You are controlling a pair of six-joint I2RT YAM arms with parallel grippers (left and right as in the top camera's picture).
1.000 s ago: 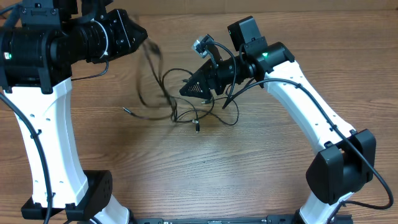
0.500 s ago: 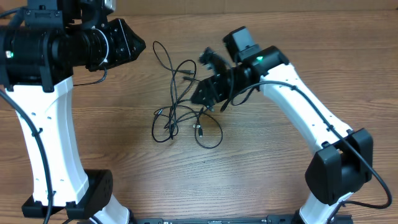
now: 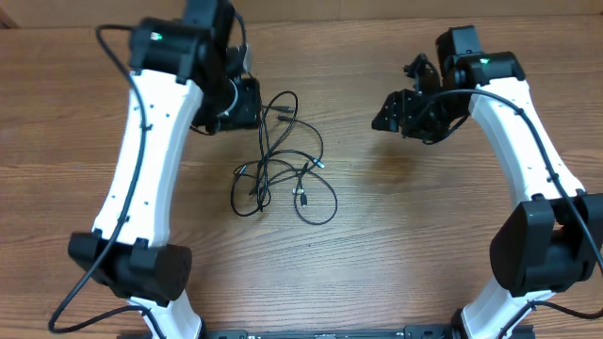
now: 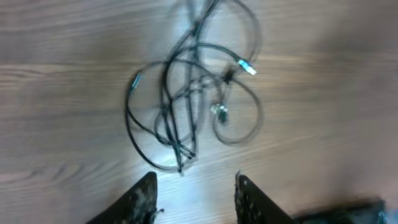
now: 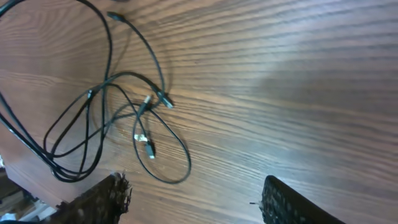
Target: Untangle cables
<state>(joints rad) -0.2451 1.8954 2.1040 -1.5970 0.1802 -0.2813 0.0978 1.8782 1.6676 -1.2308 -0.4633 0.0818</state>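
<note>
left pincer stands open and empty, just beside the far edge of the tangled cables. right pincer gapes wide, also empty, well apart from them. the cables lie in loose overlapping loops on the wooden desk.

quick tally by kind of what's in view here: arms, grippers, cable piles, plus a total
robot arms: 2 (left arm, right arm)
grippers: 2, both open and empty (left gripper, right gripper)
cable tangle: 1, thin black cords; the number of separate cords can't be told
total: 5
</note>
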